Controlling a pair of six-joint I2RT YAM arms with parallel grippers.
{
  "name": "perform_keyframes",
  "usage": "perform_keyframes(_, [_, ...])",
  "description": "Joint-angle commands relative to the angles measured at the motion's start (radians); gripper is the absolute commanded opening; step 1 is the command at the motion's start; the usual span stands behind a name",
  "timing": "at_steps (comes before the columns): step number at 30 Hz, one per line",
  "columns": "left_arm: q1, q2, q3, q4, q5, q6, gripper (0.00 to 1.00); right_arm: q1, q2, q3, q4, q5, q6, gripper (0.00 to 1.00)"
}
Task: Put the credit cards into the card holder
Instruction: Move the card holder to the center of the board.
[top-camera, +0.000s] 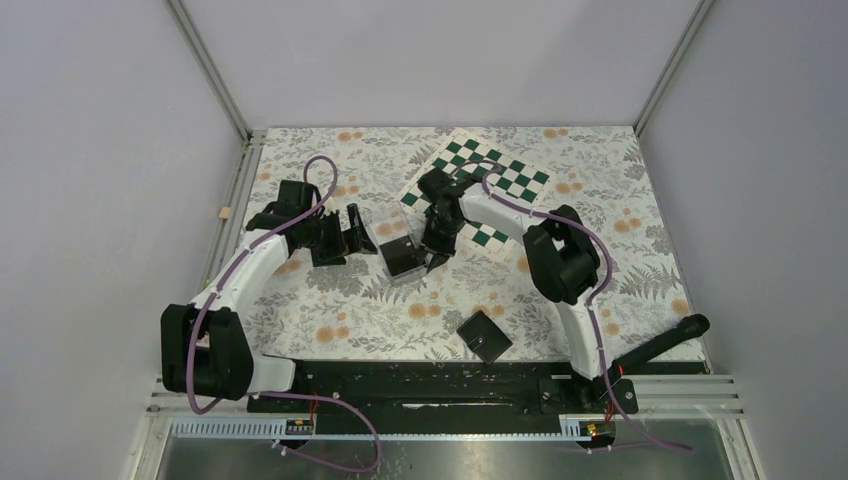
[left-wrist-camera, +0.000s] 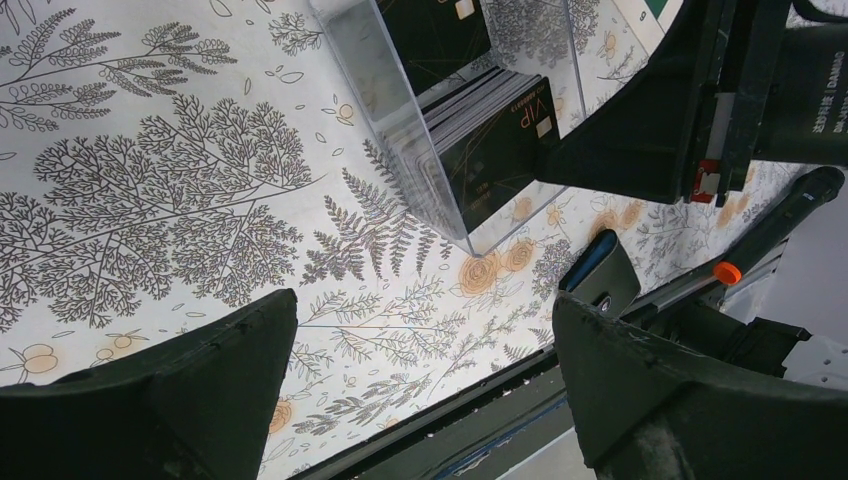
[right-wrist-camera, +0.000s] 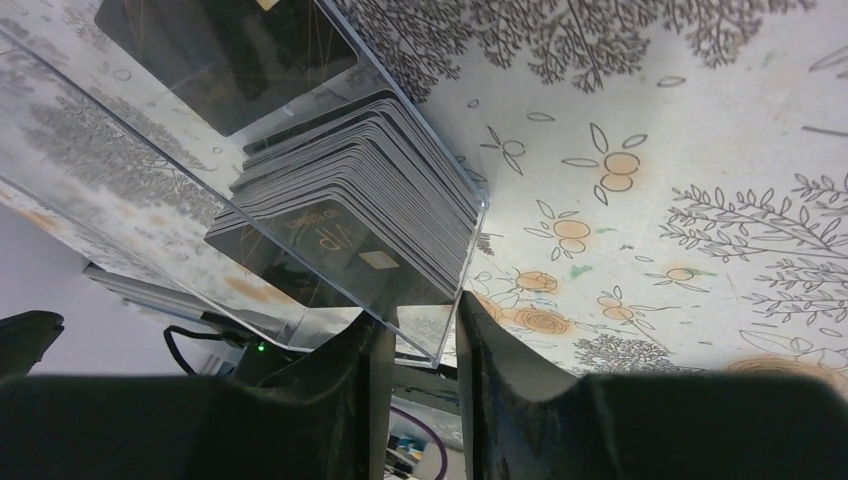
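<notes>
A stack of dark credit cards (right-wrist-camera: 370, 200) stands on edge in a clear plastic box (right-wrist-camera: 150, 130) at mid-table (top-camera: 398, 250). One more dark card (right-wrist-camera: 230, 50) shows in the box's far part. My right gripper (right-wrist-camera: 425, 315) is closed narrowly on the box's near corner, one finger inside the wall and one outside. My left gripper (left-wrist-camera: 425, 310) is wide open and empty, just left of the box (left-wrist-camera: 400, 110), with the cards (left-wrist-camera: 490, 140) ahead of it. The black card holder (top-camera: 485, 336) lies closed near the front, also in the left wrist view (left-wrist-camera: 600, 275).
A green-and-white checkered board (top-camera: 490, 185) lies at the back, under the right arm. The black base rail (top-camera: 420, 385) runs along the near edge. Grey walls enclose the flowered tablecloth (top-camera: 620, 200) on the left, right and back.
</notes>
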Motion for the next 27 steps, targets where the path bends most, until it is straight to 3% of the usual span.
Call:
perform_keyframes(1, [-0.001, 0.009, -0.005, 0.011, -0.004, 0.016, 0.99, 0.002, 0.050, 0.183, -0.109, -0.003, -0.093, 0.08])
perform_keyframes(7, [-0.001, 0.023, -0.005, 0.009, 0.002, 0.022, 0.99, 0.004, 0.208, 0.506, -0.354, 0.038, -0.265, 0.11])
perform_keyframes(11, [-0.001, 0.036, -0.003, 0.009, 0.003, 0.026, 0.99, 0.004, 0.273, 0.651, -0.481, 0.118, -0.336, 0.31])
perform_keyframes(14, [0.000, 0.044, 0.001, 0.008, 0.006, 0.028, 0.99, 0.003, 0.264, 0.650, -0.478, 0.133, -0.332, 0.52])
perform_keyframes(19, [-0.001, 0.054, 0.009, 0.005, 0.007, 0.031, 0.99, 0.002, 0.187, 0.589, -0.405, 0.114, -0.274, 0.69])
perform_keyframes(23, [-0.001, 0.058, 0.007, 0.003, 0.010, 0.035, 0.99, 0.001, 0.134, 0.507, -0.340, 0.097, -0.204, 0.70])
perform_keyframes(27, [-0.001, 0.061, 0.005, 0.005, 0.011, 0.038, 0.99, -0.002, 0.134, 0.435, -0.324, 0.064, -0.148, 0.66])
